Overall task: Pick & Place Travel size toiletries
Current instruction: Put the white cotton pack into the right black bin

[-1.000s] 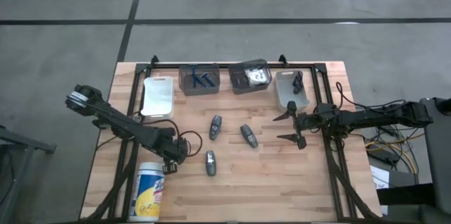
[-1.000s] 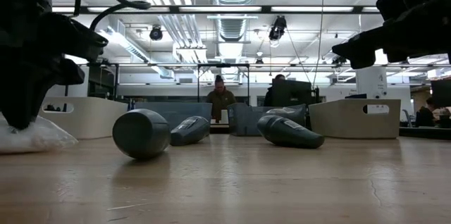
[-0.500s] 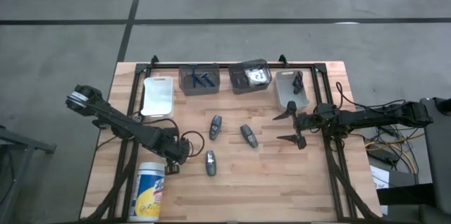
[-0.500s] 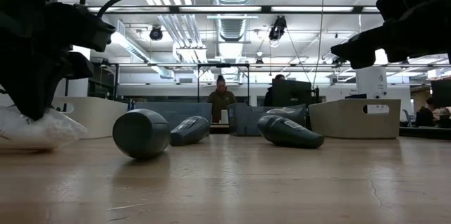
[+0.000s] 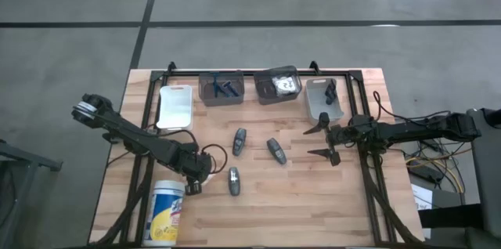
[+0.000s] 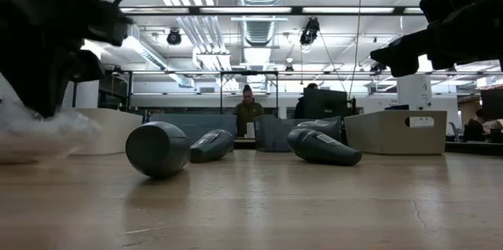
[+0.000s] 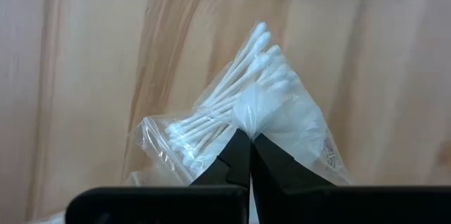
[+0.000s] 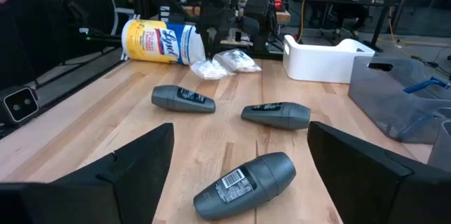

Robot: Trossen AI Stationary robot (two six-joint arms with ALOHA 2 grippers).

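Note:
My left gripper [image 7: 250,155] is shut on a clear plastic packet of white cotton swabs [image 7: 236,108], near the table's left side [image 5: 192,180]. In the low view the packet [image 6: 39,128] shows below the dark gripper. Three dark grey oblong tubes [image 5: 239,141] [image 5: 275,150] [image 5: 233,180] lie on their sides mid-table. A second white packet [image 8: 238,60] lies beside the held one. My right gripper [image 5: 323,141] is open and hovers right of the tubes, touching nothing. My left gripper pinches the packet between its two fingertips at a bunched fold of the plastic film [image 7: 248,122] near its middle. The fingers come from above, pointing down. The packet hangs below them, raised off the wood, with the swabs fanned out inside.
A white bin [image 5: 175,106], a clear bin with blue sticks [image 5: 221,88], a clear bin with white packets [image 5: 278,84] and a grey bin [image 5: 324,100] line the far edge. A tall white canister [image 5: 165,211] lies at the near left. Bare wood lies near right.
My left gripper has risen, still shut, and has carried the swab packet up with it. In the low view the packet first rested on the table and now hangs higher. The right arm and the tubes have kept still.

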